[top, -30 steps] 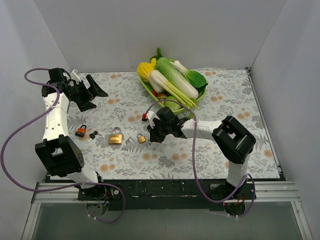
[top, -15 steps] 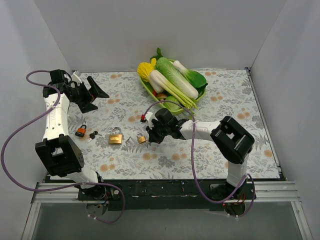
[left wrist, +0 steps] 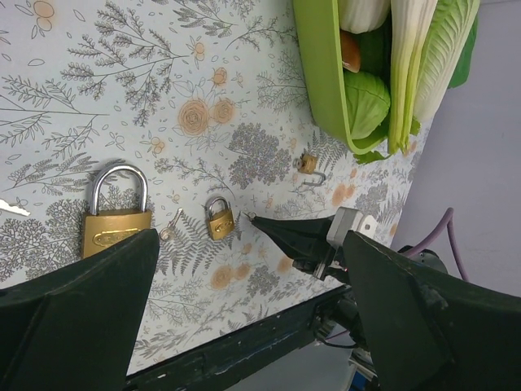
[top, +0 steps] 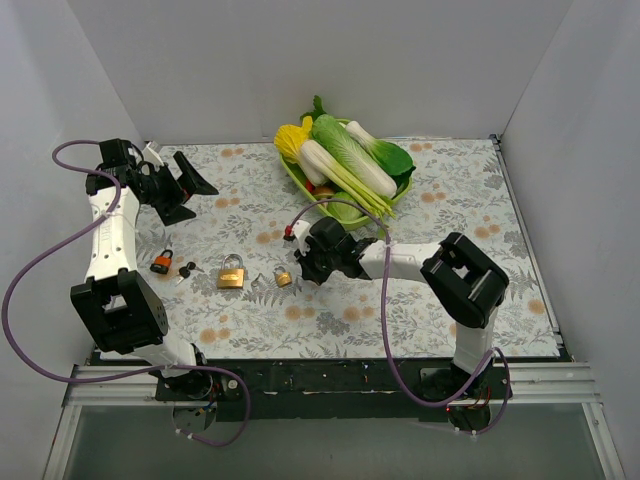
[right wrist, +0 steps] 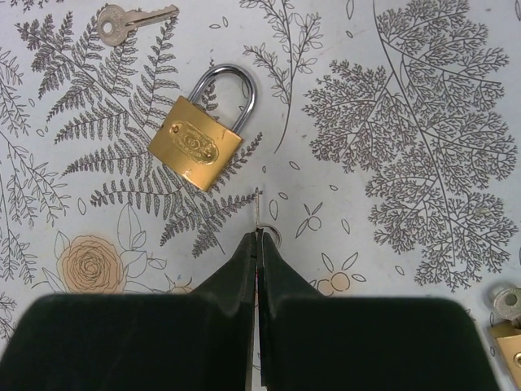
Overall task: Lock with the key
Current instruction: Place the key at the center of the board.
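**Operator:** What is the state of the right fingers (right wrist: pixel 232 277)?

**Technician:** They are pressed together on a thin key (right wrist: pixel 257 204), at the bottom centre of the right wrist view. The blade shows edge-on and points up-frame.

**Operator:** Where is the lock?

**Technician:** The small padlock (right wrist: pixel 198 140) lies flat on the tabletop (right wrist: pixel 407 122), just up and left of the key tip, not touching it. Its shackle points to the upper right. Its base faces the lower left, and the keyhole is not visible.

**Operator:** Procedure?

**Technician:** Probably bring the tip round to the base and line the blade up with the lock's long axis. Advance slowly, as the free lock may slide.

**Operator:** Anything beyond?

**Technician:** A loose key (right wrist: pixel 130 20) lies in the upper left. The left fingers (left wrist: pixel 73 309) are spread wide and hold nothing. The green tray (top: pixel 292 170) sits farthest back.
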Tool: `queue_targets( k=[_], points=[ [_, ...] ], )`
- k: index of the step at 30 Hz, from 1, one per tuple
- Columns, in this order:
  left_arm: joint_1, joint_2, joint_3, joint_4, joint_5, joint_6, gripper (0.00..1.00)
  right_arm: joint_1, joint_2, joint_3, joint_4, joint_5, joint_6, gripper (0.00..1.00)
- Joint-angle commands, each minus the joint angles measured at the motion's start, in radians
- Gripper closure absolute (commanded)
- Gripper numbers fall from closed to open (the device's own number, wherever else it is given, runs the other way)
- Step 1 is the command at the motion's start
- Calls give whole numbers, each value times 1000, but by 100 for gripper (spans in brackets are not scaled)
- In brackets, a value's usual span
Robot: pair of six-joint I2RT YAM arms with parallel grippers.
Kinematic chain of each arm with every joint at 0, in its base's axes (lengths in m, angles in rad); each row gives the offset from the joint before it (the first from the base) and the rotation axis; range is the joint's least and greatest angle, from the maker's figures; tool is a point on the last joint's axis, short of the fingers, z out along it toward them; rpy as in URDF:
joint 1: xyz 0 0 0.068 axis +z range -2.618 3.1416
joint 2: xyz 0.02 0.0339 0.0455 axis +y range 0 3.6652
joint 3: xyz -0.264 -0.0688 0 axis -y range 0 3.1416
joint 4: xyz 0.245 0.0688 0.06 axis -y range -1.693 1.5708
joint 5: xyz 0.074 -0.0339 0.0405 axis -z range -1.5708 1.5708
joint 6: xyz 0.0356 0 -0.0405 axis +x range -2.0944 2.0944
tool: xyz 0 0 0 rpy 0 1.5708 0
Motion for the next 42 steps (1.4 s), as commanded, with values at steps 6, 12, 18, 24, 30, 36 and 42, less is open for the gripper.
queue_targets(
  k=[6,12,18,24,30,36,42],
  points=[
    [-1,-36,2,15,9,-5,2,37,-22,3,-4,-24,-58,99],
    [-1,-33,0,16,11,-5,2,46,-28,1,-2,-47,-65,99],
    [1,-24,8,16,14,-3,2,58,-36,-2,2,-75,-82,99],
    [1,-13,13,16,24,-3,2,58,-42,-13,7,-84,-92,99],
    [-1,-4,19,15,26,-2,2,57,-43,-16,1,-53,-85,99],
    [1,-4,11,19,34,1,2,20,-54,-27,-9,-40,-44,99],
    [1,-1,11,19,37,1,2,-3,-33,-4,-10,-6,60,99]
  ],
)
